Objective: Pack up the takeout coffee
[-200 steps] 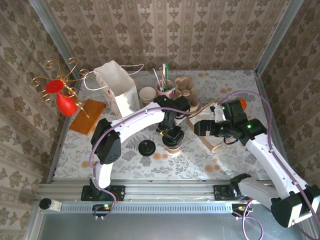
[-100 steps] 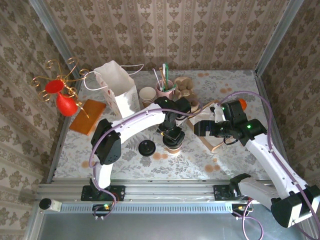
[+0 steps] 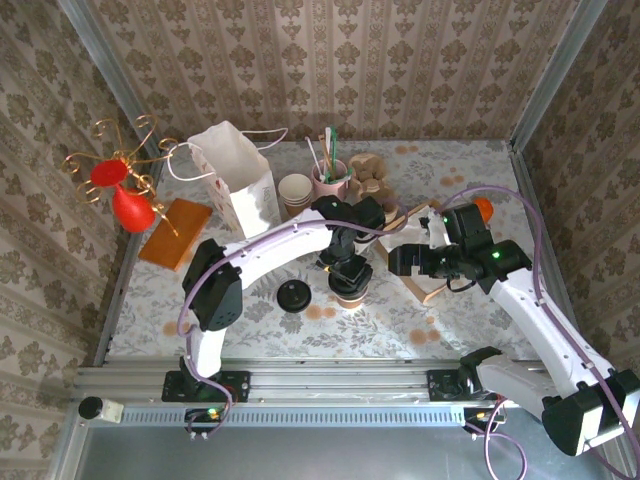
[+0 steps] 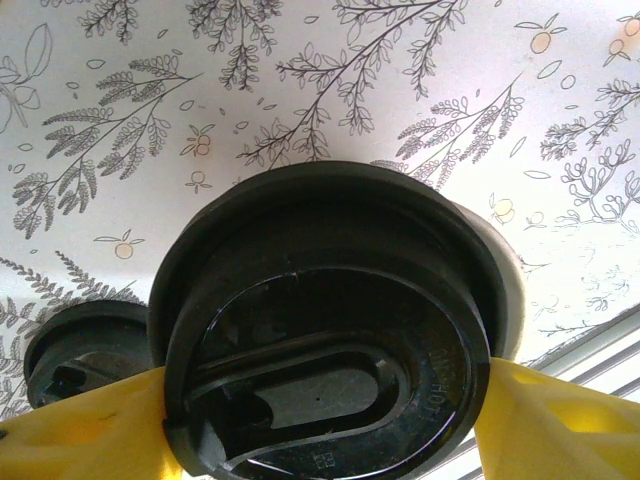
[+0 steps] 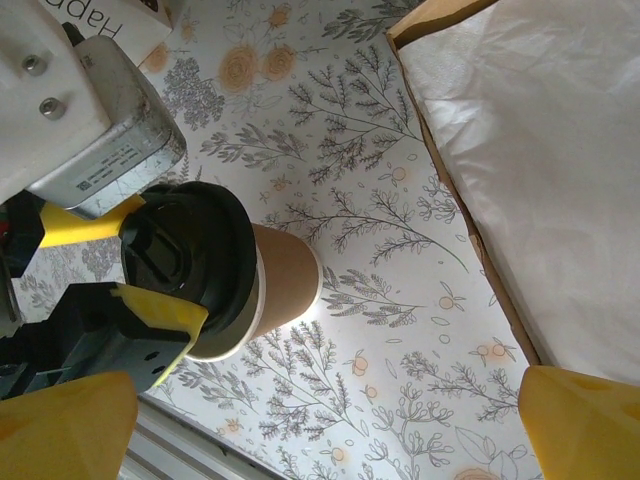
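Barely any change this past second: my left gripper (image 3: 349, 270) has nudged slightly toward the lower right of the top view, its yellow fingers (image 4: 88, 430) clamped either side of the takeout coffee (image 5: 286, 279) at the lid, centre frame beside the loose black lid (image 3: 293, 297). Right gripper (image 5: 320, 432) hangs wide open, empty. The grip looks settled, but the white paper bag (image 3: 240, 188) waits upper left

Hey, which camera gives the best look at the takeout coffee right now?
Right wrist: it shows the takeout coffee with black lid and beige side, the left gripper around the lid. Left wrist gives the lid's top close up. In the top view the arm hides most of it.
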Tool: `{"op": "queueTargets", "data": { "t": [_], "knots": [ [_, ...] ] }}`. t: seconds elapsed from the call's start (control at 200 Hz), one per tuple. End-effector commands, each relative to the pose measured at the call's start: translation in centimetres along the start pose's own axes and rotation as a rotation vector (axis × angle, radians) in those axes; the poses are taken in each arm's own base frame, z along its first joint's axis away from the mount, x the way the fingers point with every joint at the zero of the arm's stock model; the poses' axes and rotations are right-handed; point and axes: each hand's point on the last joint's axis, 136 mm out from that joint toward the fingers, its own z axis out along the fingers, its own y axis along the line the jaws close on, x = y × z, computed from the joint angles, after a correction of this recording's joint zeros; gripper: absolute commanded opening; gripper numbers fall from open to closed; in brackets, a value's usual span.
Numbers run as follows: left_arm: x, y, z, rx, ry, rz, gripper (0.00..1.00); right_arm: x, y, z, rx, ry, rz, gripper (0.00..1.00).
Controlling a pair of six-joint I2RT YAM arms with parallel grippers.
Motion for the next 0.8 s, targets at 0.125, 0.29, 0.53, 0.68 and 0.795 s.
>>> {"op": "queueTargets", "data": {
  "t": [0.125, 0.29, 0.53, 0.68, 0.795],
  "knots": [
    [0.5, -0.9, -1.1, 0.027, -0.015, -0.005, 0.69, 1.1, -0.3, 0.4, -0.010, 0.022, 0.028, 0.99],
    [0.4, -0.8, -1.4, 0.019, -0.019, -0.005, 0.69, 1.3, -0.3, 0.6, -0.012, 0.027, 0.033, 0.99],
    [0.1, -0.8, -2.6, 0.019, -0.049, -0.010, 0.69, 1.8, -0.6, 1.1, -0.014, 0.040, 0.047, 0.99],
    [-0.2, -1.1, -3.2, 0.024, -0.065, -0.005, 0.69, 2.0, -0.6, 1.2, -0.016, 0.045, 0.048, 0.99],
    [-0.2, -1.3, -3.1, 0.031, -0.060, -0.004, 0.69, 2.0, -0.7, 1.2, -0.011, 0.042, 0.046, 0.99]
  ]
}}
